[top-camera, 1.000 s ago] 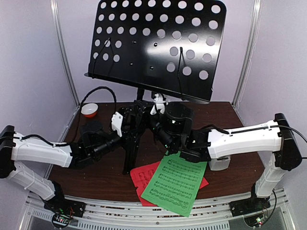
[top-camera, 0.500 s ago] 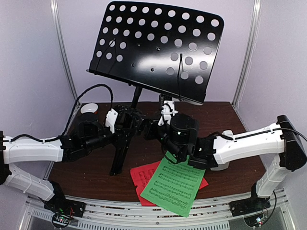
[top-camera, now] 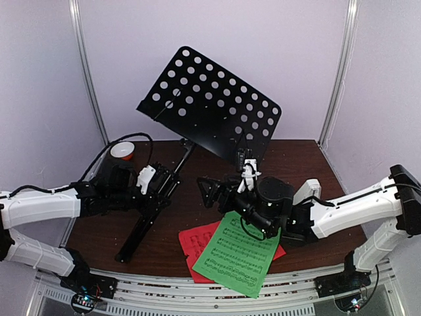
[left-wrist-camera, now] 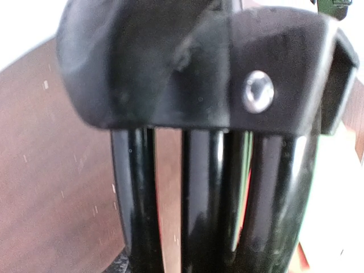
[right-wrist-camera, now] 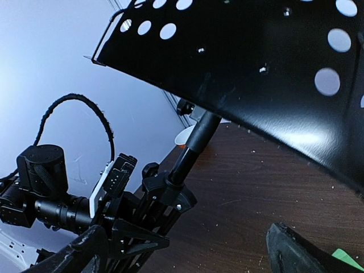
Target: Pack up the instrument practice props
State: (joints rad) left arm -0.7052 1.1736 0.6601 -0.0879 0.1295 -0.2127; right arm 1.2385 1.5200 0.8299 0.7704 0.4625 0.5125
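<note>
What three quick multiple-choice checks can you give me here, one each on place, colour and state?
1. Where is the bowl?
A. far left corner of the table
B. between the arm bases
C. near right corner

2. Which colour of page lies on top?
A. red
B. green
C. white

3. How is the music stand set?
A. upright
B. tilted
C. flat on the table

Answers:
1 A, it sits by the far left wall.
2 B, the green page overlaps the red page.
3 B, its post slants in the top view.
</note>
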